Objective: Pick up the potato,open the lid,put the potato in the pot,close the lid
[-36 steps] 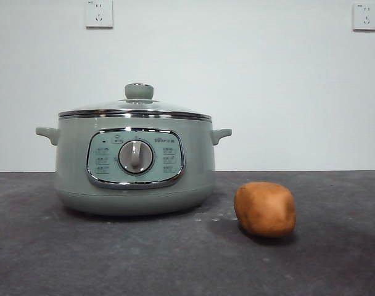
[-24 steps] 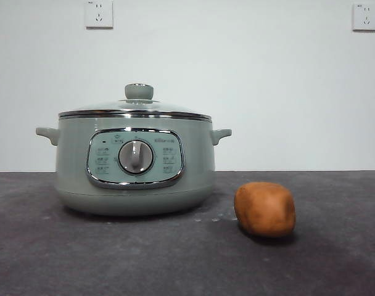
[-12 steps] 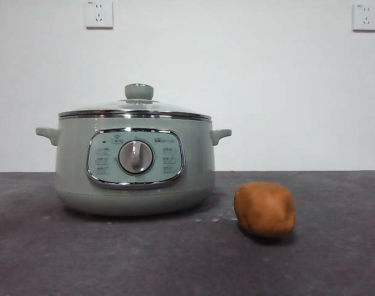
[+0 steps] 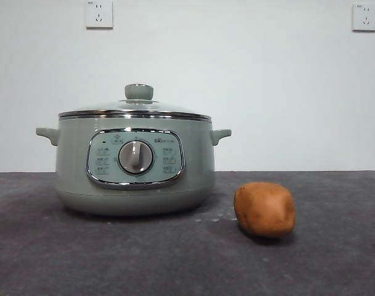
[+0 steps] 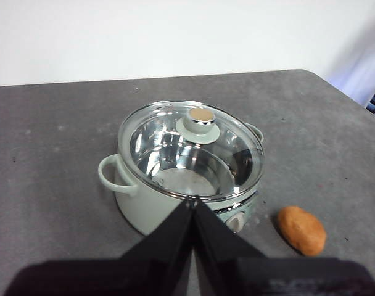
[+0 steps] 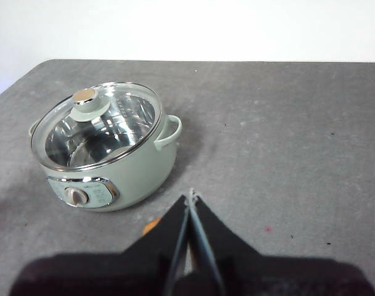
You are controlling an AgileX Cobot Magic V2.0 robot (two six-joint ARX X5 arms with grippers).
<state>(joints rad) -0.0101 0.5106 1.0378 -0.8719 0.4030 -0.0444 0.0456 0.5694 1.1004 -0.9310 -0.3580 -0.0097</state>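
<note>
The pale green pot (image 4: 135,163) stands on the dark table with the glass lid (image 4: 135,110) seated on it, green knob (image 4: 139,91) on top. To its right the orange-brown potato (image 4: 264,209) lies on the table, apart from the pot. No arm shows in the front view. Seen from the left wrist, my left gripper (image 5: 192,199) is shut and empty, held high over the pot (image 5: 186,172), with the potato (image 5: 302,230) off to one side. My right gripper (image 6: 190,195) is also shut and empty, high above the table; a sliver of the potato (image 6: 152,226) peeks past its jaw.
A white wall with two sockets (image 4: 99,13) rises behind the table. The table's edge and corner (image 5: 311,74) lie beyond the pot. Bare grey tabletop (image 6: 280,142) spreads to the right of the pot.
</note>
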